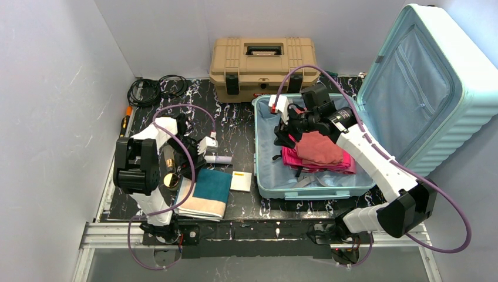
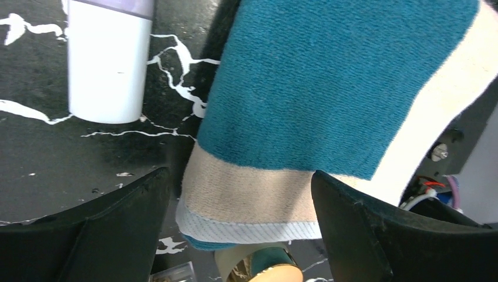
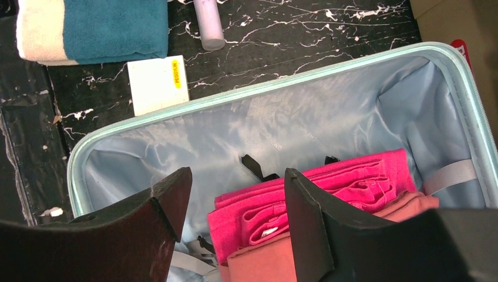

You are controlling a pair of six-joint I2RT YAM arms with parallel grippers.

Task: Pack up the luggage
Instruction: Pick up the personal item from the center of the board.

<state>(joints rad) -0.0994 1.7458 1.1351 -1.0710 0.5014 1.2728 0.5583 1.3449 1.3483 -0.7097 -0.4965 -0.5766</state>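
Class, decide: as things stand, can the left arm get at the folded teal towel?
Probably yes. The left hand hangs open over the teal towel, a finger either side of its edge; nothing lies on it, and the white tube lies apart.

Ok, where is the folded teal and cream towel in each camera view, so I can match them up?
Top external: the towel lies lower left of centre, near the front edge.
Left wrist: the towel fills the centre and upper right.
Right wrist: the towel sits in the top left corner.
Shared landmark: the pale tube lying beside it, seen in all three.
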